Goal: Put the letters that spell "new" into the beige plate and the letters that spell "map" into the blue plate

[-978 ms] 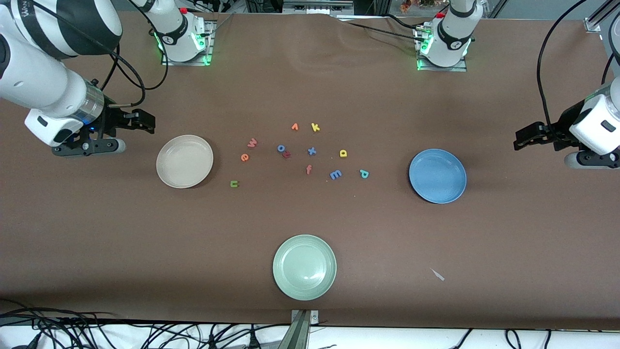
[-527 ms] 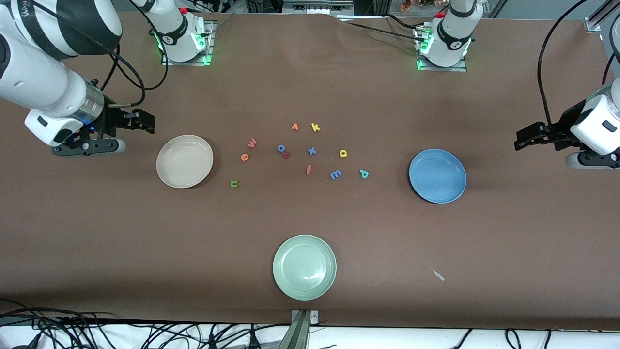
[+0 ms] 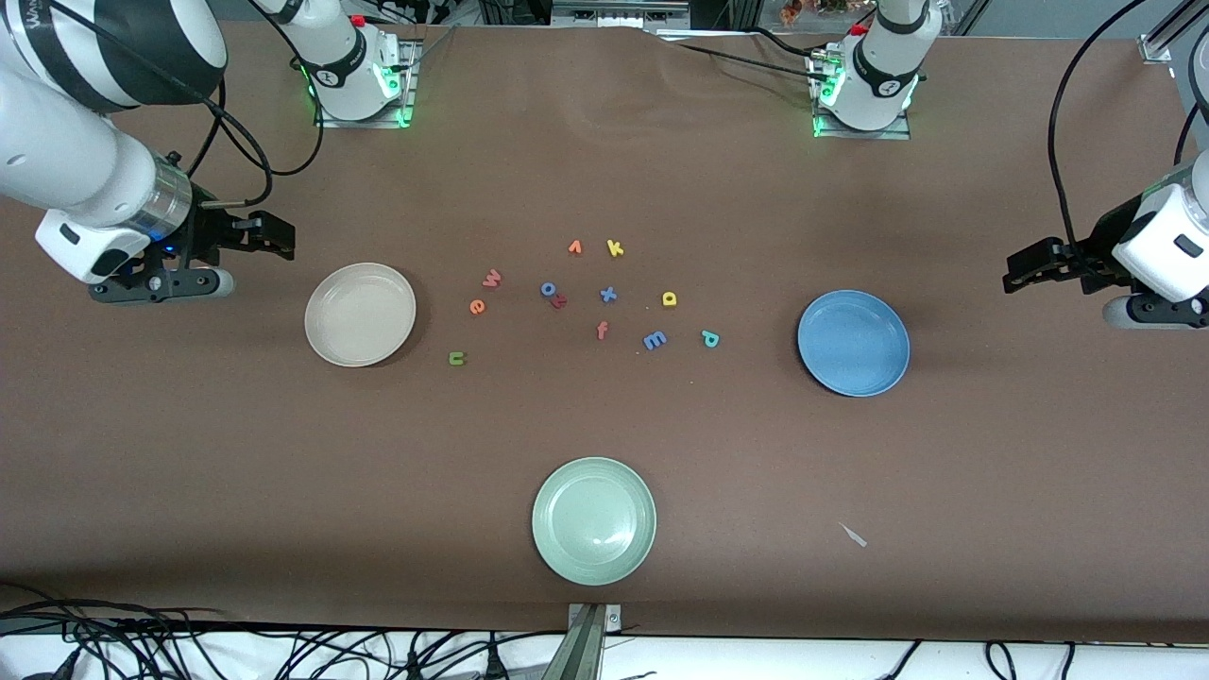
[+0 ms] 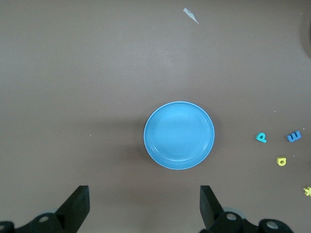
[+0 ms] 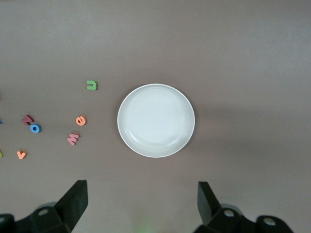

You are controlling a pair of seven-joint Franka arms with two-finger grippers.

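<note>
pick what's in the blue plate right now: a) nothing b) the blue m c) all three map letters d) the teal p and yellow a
a, the blue plate shows only bare blue surface, while the blue m, yellow a and teal p lie on the table beside it.

My table (image 3: 604, 444), brown-covered, carries: beige plate (image 3: 360, 314) toward my right arm's end; blue plate (image 3: 853, 342) toward my left arm's; pale green plate (image 3: 593, 520) nearest the front camera. Between the first two, loose foam letters: green n (image 3: 457, 358), orange e (image 3: 477, 306), pink w (image 3: 492, 278), blue m (image 3: 655, 339), yellow a (image 3: 670, 298), teal p (image 3: 709, 338), yellow k (image 3: 615, 248). A pale scrap (image 3: 854, 535) lies near the front edge.
</note>
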